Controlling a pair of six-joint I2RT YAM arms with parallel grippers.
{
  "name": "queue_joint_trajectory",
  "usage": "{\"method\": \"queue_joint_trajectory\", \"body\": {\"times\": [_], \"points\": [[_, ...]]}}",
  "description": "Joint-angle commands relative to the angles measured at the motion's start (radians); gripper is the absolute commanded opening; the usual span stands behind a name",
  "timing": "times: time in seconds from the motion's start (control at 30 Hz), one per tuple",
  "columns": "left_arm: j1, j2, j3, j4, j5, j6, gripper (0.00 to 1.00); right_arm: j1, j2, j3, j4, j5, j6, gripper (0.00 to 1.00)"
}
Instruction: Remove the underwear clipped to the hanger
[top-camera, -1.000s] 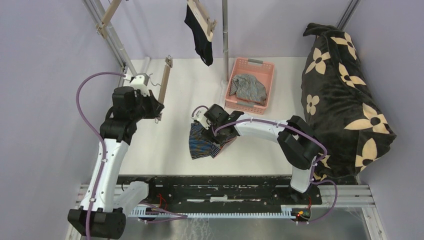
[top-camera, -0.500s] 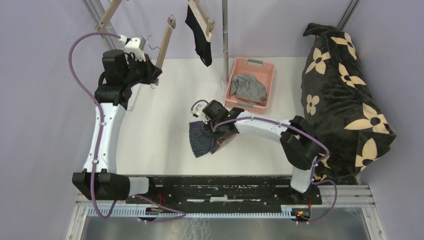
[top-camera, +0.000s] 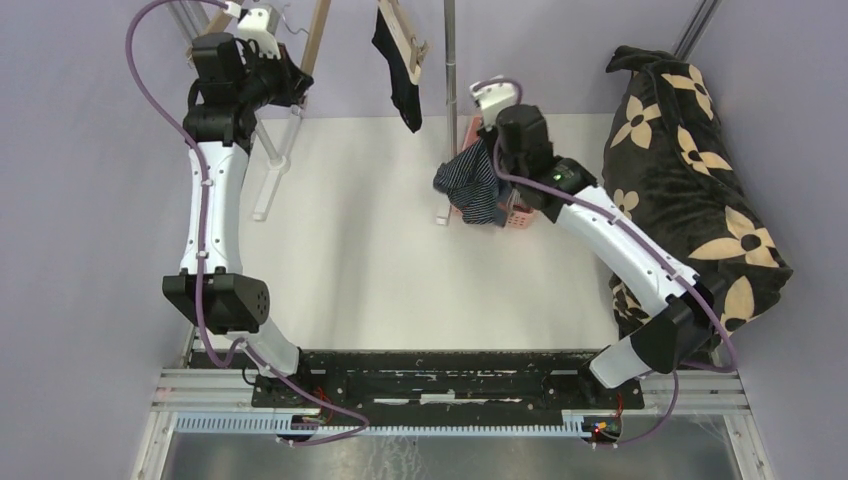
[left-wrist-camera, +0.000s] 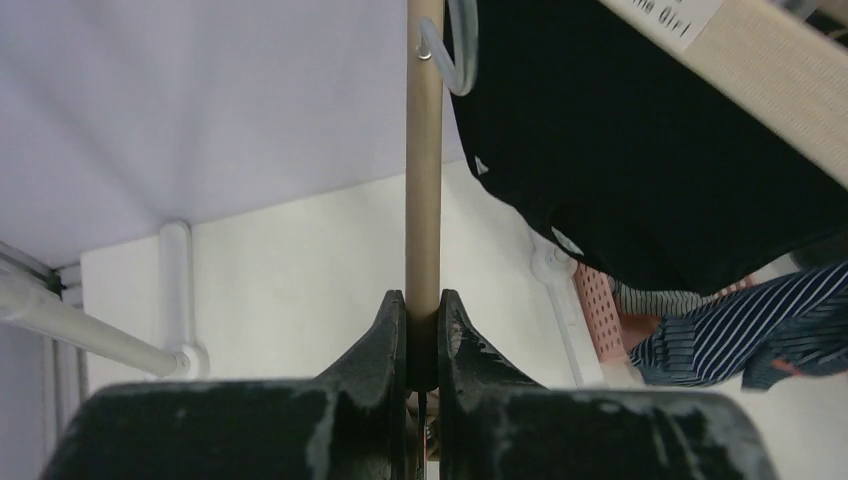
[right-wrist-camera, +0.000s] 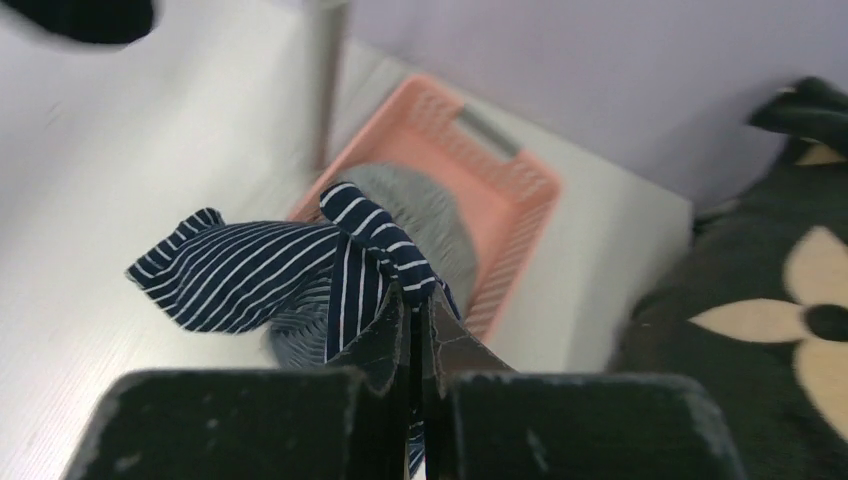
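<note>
High at the back left, my left gripper (top-camera: 292, 80) (left-wrist-camera: 423, 300) is shut on the bar of an empty wooden hanger (top-camera: 318, 28) (left-wrist-camera: 424, 150). The black underwear (top-camera: 402, 72) (left-wrist-camera: 640, 150) still hangs clipped to a second wooden hanger (top-camera: 398, 22) (left-wrist-camera: 740, 60) beside it. My right gripper (top-camera: 492, 160) (right-wrist-camera: 415, 300) is shut on the navy striped underwear (top-camera: 468, 180) (right-wrist-camera: 250, 270), which dangles above the near left corner of the pink basket (top-camera: 520, 215) (right-wrist-camera: 500, 180). The grey patterned underwear (right-wrist-camera: 430, 220) lies inside that basket.
A vertical metal pole (top-camera: 450, 60) stands just left of the basket, its foot on the white table (top-camera: 350, 240). The large black flower-print blanket (top-camera: 690, 180) (right-wrist-camera: 760, 300) fills the right side. A slanted frame rail (top-camera: 275, 160) runs along the left.
My right arm lifted the striped underwear off the table and carried it back over the basket. My left arm raised the empty hanger up and toward the back.
</note>
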Motion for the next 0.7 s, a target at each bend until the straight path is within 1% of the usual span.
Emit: {"method": "queue_joint_trajectory", "body": {"times": [0.0, 0.17, 0.27, 0.37, 0.5, 0.67], "points": [[0.009, 0.035, 0.19, 0.01, 0.039, 0.061, 0.03, -0.114, 0.014, 0.105, 0.135, 0.092, -0.051, 0.01], [0.02, 0.083, 0.276, 0.006, 0.043, 0.048, 0.03, -0.25, 0.155, 0.263, 0.148, 0.002, -0.016, 0.01], [0.028, 0.097, 0.279, 0.018, 0.043, 0.035, 0.03, -0.292, 0.246, 0.332, 0.156, -0.043, -0.001, 0.01], [0.036, 0.105, 0.276, 0.041, 0.038, 0.026, 0.03, -0.317, 0.342, 0.418, 0.097, -0.068, 0.022, 0.01], [0.041, 0.118, 0.271, 0.085, 0.017, 0.007, 0.03, -0.322, 0.347, 0.345, 0.104, -0.136, 0.073, 0.01], [0.05, 0.155, 0.305, 0.135, 0.002, -0.015, 0.03, -0.322, 0.357, 0.263, 0.101, -0.197, 0.123, 0.01]]}}
